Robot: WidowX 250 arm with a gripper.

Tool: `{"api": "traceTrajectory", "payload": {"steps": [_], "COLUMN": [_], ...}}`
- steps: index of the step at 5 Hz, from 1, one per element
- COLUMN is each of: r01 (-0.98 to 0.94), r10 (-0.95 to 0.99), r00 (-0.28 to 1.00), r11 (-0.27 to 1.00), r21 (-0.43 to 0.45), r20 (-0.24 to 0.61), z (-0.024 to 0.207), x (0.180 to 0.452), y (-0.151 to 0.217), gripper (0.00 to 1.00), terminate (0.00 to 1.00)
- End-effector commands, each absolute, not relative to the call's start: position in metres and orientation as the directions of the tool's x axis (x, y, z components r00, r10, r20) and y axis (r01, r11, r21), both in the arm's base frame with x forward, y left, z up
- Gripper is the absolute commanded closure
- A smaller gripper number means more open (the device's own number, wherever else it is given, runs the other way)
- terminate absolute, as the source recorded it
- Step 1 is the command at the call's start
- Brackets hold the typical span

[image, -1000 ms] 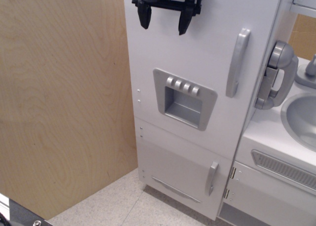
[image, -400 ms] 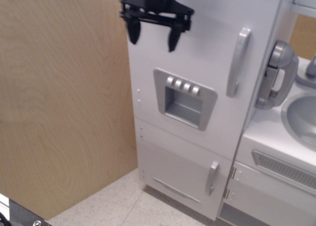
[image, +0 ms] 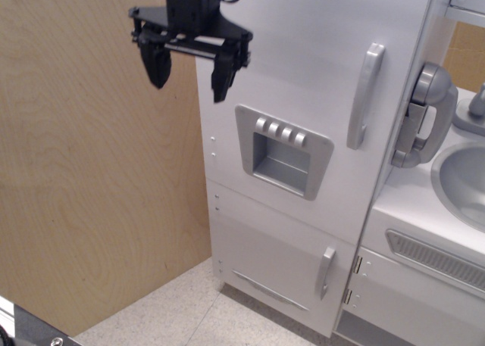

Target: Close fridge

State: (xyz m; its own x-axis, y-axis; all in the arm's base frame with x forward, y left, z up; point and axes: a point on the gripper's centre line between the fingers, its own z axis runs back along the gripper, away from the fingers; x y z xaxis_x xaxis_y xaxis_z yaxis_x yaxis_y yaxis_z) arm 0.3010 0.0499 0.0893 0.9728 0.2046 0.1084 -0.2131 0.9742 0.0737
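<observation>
Leftward, your claw [image: 188, 67] now hangs at the fridge's [image: 303, 134] left edge, jaws spread, holding nothing. Fridge stands upright right of the plywood wall [image: 91, 172], door flush, long handle [image: 364, 96] vertical.

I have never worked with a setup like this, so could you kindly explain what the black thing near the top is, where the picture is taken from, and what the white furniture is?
The black thing is the robot's end effector, the grasping part at the tip of its arm. Its two fingers point down, stand apart, and hold nothing. The single camera looks from outside and slightly above, not from the arm itself. The white furniture is a toy kitchen: the tall fridge has a large door with a long grey handle and a grey dispenser panel, and that door appears shut. Below is a smaller door; to the right are a grey toy phone and a sink. A wooden panel stands on the left.
</observation>
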Motion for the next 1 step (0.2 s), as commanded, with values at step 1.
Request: {"api": "traceTrajectory", "payload": {"steps": [1], "r01": [-0.214], "r10": [0.200], "r00": [0.964], "r11": [0.974], "r21": [0.068], "r20": [0.173], "z": [0.1097], "x": [0.3040], "y": [0.0539], "gripper": [0.00], "terminate": [1.00]}}
